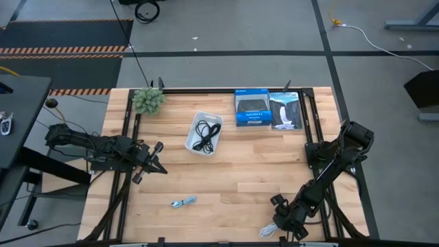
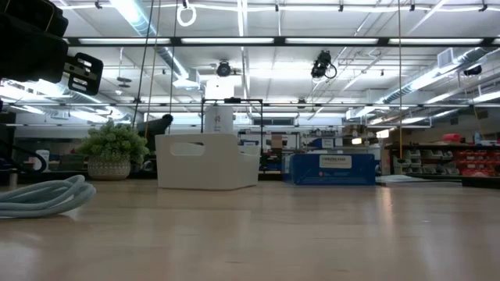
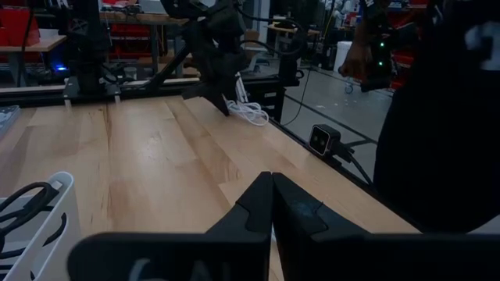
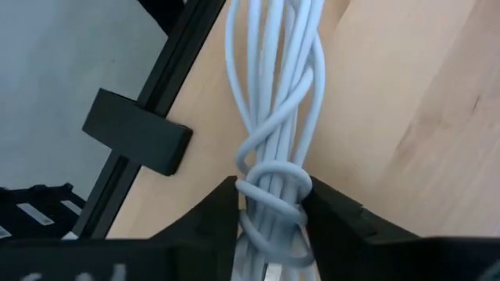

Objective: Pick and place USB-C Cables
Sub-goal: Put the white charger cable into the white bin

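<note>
A: Where is the right gripper (image 4: 269, 222)?

B: Low at the desk's (image 1: 233, 185) front edge, its two fingers clamped on the white cable (image 4: 273, 117). The bundle runs straight out ahead of the gripper, knotted by a loop just past the fingertips, and lies along the black frame rail (image 4: 168, 94) at the desk's rim.

A: And the left gripper (image 1: 152, 162)?

B: Above bare wood on its own side, fingers pressed together with nothing between them (the left wrist view shows no gap at all).

A: The other cables?

B: The pale blue cable (image 1: 184, 202) lies on the desk between the two grippers, nearer the front edge, well apart from both. Farther back, just beyond the left gripper, sits the white bin (image 1: 204, 134) with a black cable (image 1: 206, 134) coiled inside. Whether it has red ends I cannot tell.

A: Anything with writing?

B: Two boxes at the far edge, beyond the bin: a blue box (image 1: 252, 108) and a dark box (image 1: 285, 110) touching it. Both carry print, but it is too small to read. A small potted plant (image 1: 148, 100) stands at the far edge beyond the left gripper.
</note>
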You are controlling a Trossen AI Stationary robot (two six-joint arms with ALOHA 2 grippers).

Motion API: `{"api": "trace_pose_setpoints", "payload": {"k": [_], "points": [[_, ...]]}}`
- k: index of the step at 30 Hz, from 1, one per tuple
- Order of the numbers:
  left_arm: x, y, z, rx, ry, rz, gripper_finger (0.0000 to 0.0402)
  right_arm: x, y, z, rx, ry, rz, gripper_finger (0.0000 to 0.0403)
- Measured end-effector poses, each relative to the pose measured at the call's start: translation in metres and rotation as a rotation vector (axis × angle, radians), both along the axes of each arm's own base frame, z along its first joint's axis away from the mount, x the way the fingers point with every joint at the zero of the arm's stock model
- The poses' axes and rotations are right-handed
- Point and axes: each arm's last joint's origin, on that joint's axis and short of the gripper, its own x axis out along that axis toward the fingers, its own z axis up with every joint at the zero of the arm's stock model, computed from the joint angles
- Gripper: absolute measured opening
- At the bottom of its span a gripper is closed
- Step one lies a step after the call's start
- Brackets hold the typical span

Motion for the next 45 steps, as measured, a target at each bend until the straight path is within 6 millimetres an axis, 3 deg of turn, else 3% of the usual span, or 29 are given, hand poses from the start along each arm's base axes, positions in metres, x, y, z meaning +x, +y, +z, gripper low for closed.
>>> {"api": "trace_pose_setpoints", "payload": {"k": [7, 19, 25, 45], "points": [[0.0, 0.0, 0.0, 0.0, 0.001, 0.0, 0.0011, -0.001, -0.001, 0.003, 0.02, 0.031, -0.007, 0.0114], [0.0, 0.0, 0.0, 0.0, 0.0, 0.0, 0.0011, -0.011, -0.021, 0.037, -0.037, 0.012, 0.032, 0.0094], [0.0, 0.0, 0.0, 0.0, 0.001, 0.0, 0.0011, -0.008, -0.042, 0.053, -0.115, -0.046, -0.018, 0.0093], [0.0, 0.0, 0.0, 0.0, 0.001, 0.0, 0.0011, 0.036, -0.13, 0.105, -0.182, -0.327, -0.21, 0.0093]]}}
